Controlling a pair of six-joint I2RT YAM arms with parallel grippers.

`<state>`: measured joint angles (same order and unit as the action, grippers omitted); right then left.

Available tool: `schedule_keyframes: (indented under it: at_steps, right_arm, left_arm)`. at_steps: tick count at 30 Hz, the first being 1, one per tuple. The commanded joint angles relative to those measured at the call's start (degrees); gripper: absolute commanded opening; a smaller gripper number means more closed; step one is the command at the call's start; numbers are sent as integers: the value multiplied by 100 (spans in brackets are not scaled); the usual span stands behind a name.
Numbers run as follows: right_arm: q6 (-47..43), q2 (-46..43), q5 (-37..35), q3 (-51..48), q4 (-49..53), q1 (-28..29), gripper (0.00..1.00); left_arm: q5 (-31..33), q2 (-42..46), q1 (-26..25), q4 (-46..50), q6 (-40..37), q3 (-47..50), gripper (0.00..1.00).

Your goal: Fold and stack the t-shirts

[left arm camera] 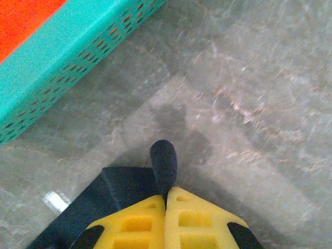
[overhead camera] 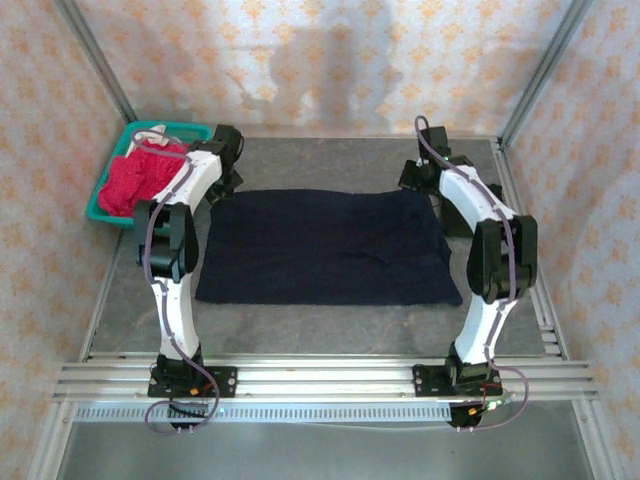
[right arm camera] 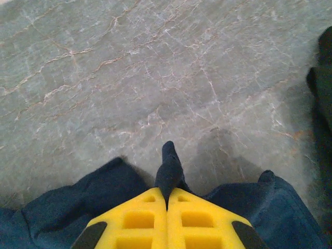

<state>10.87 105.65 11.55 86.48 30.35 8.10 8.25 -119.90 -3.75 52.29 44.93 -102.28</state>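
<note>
A large dark navy t-shirt [overhead camera: 325, 248] lies spread flat across the middle of the table. My left gripper [overhead camera: 228, 187] is at its far left corner. In the left wrist view the yellow fingers [left arm camera: 140, 223] are shut on a pinched tip of navy cloth [left arm camera: 164, 161]. My right gripper [overhead camera: 421, 182] is at the far right corner, and in the right wrist view it [right arm camera: 167, 194] is likewise shut on a raised fold of the navy shirt [right arm camera: 169, 168]. A magenta-red t-shirt [overhead camera: 135, 178] lies heaped in the basket.
The teal plastic basket [overhead camera: 104, 210] stands at the far left; its slotted wall [left arm camera: 57, 57] is close to my left gripper, with red-orange cloth [left arm camera: 21, 21] inside. A dark shape [right arm camera: 324, 83] sits at the right edge of the right wrist view. Patterned walls enclose the table.
</note>
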Motion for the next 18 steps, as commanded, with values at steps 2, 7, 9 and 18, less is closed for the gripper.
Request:
schedule_keyframes:
  at_steps: [2,7,9,18]
  right_arm:
    - [4,-822,-152,-593,-168,15,0]
    - [64,-1563,-92,-1312,-169,19,0]
    - [67,-1842,-116,-1531,-134,21,0]
    - [21,-2865,-213,-2309,274,18,0]
  left_arm:
    - [291,647,-56,-166,-133,610,0]
    - [252,1247,-90,-299,-151,1287,0]
    - [245,1473,-89,-348,-151,1527,0]
    - [322,2276,-89,-355,-195,2411,0]
